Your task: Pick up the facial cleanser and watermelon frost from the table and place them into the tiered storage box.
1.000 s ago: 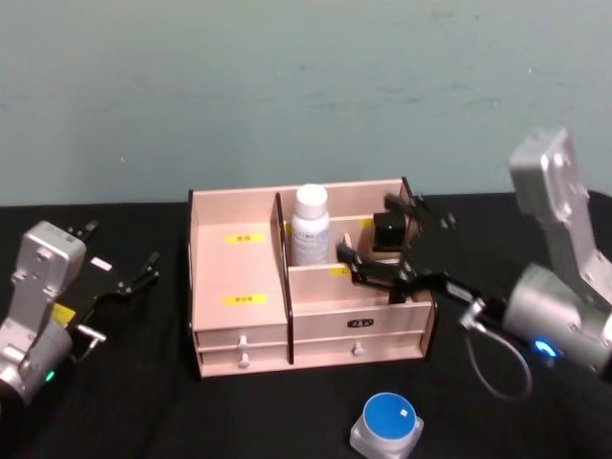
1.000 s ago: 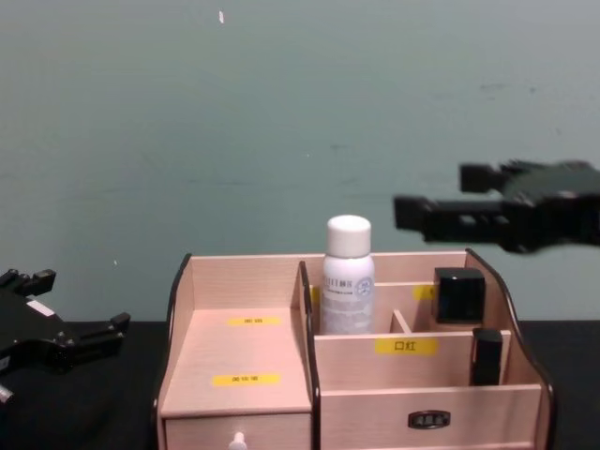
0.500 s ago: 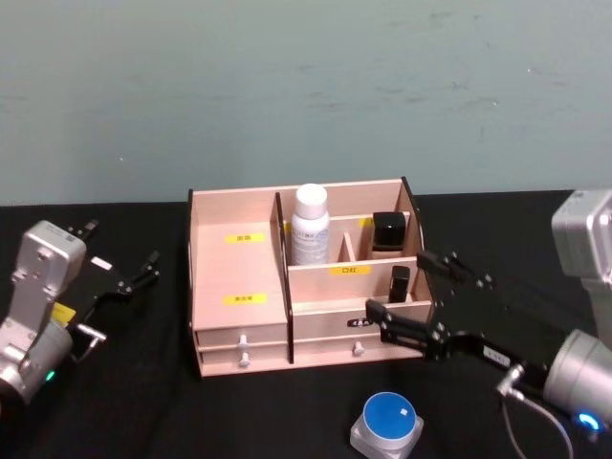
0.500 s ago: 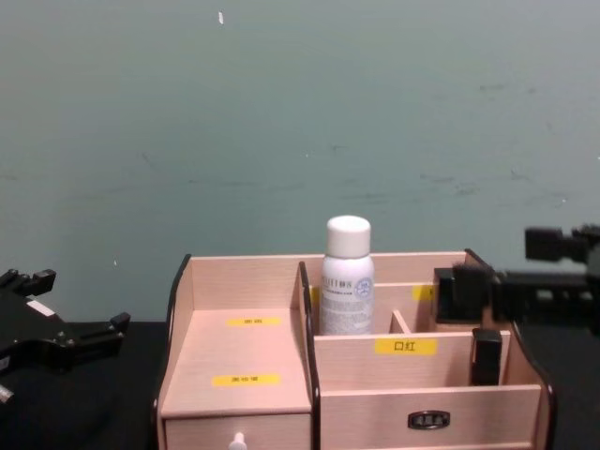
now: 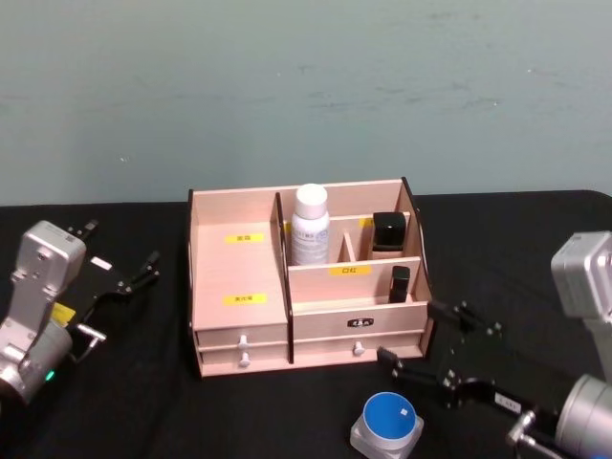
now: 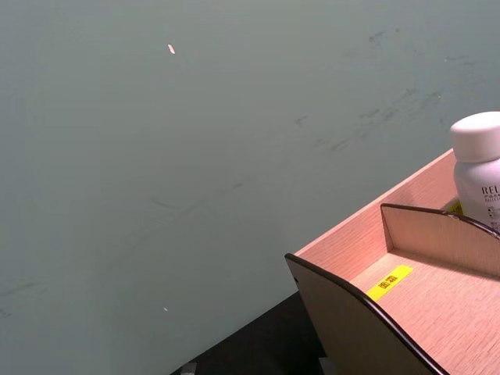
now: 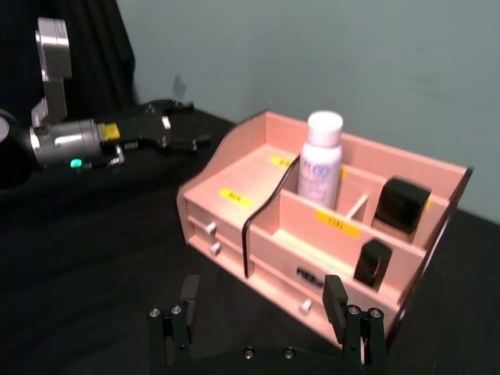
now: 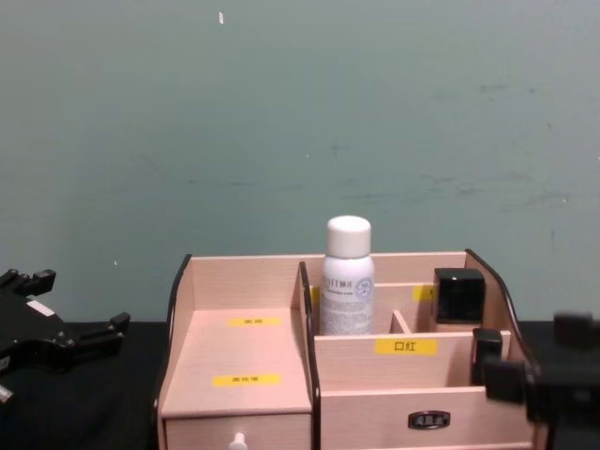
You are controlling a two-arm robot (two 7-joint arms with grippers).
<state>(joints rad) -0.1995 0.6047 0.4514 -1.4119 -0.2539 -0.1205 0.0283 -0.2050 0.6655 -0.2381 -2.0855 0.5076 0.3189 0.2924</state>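
I find the right gripper (image 5: 406,332) empty, jaws spread, low before the box (image 5: 239,287), near the jar (image 5: 387,421). Bottle (image 5: 310,227) and black case (image 5: 387,230) stand in its rear compartments. I'd back off level, touching neither. The left gripper (image 5: 124,241) is parked left, spread.

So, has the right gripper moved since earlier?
Yes. The right gripper pulled back from over the tiered storage box, down to its front right corner.

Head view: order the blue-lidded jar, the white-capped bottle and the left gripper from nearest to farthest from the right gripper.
1. Blue-lidded jar, front right, just beside the right gripper.
2. White-capped bottle, standing in the tiered storage box's rear tier.
3. Left gripper, far left of the box.
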